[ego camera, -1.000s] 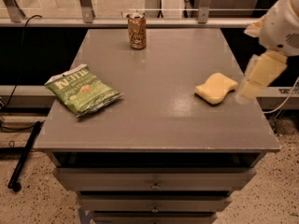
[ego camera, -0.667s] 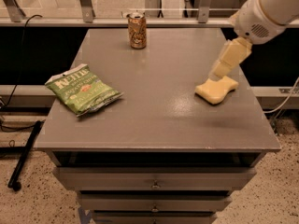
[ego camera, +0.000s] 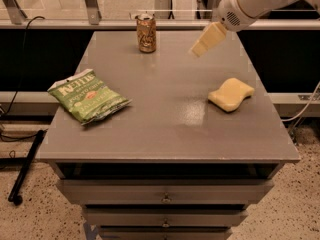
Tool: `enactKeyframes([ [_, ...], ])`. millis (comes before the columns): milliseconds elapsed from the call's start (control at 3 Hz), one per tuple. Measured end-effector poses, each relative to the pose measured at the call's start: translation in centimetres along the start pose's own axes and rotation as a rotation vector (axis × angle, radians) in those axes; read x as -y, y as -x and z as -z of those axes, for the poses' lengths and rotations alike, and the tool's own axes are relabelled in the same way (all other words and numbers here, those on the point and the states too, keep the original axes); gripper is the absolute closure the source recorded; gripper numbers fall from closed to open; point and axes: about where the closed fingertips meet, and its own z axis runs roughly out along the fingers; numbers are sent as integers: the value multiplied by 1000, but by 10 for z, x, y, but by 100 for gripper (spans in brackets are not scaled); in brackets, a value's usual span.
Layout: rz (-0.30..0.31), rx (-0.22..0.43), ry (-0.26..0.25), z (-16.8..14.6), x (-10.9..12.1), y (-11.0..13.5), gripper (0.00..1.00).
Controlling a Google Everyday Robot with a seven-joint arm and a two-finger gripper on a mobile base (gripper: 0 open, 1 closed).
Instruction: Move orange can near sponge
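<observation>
orange can (ego camera: 146,33): upright at the far edge of the desk (ego camera: 165,134)
sponge (ego camera: 231,94): flat, right side, well apart from can
green chip bag (ego camera: 88,95): lying left
end effector (ego camera: 199,48): above desk, right of can

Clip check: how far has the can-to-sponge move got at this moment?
Done: nothing yet; the orange can stands at the far edge of the table, well apart from the sponge on the right. In hand: the gripper hovers right of the can, not touching it. Left: grasp, carry, set down beside the sponge.
</observation>
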Motion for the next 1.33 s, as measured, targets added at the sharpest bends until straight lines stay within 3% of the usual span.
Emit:
enactKeyframes([
  [333,0,0,0,0,0,0,0],
  [1000,-192,225,-32,-93,38,60,0],
  [1333,-244,290,2,-129,39,83,0],
])
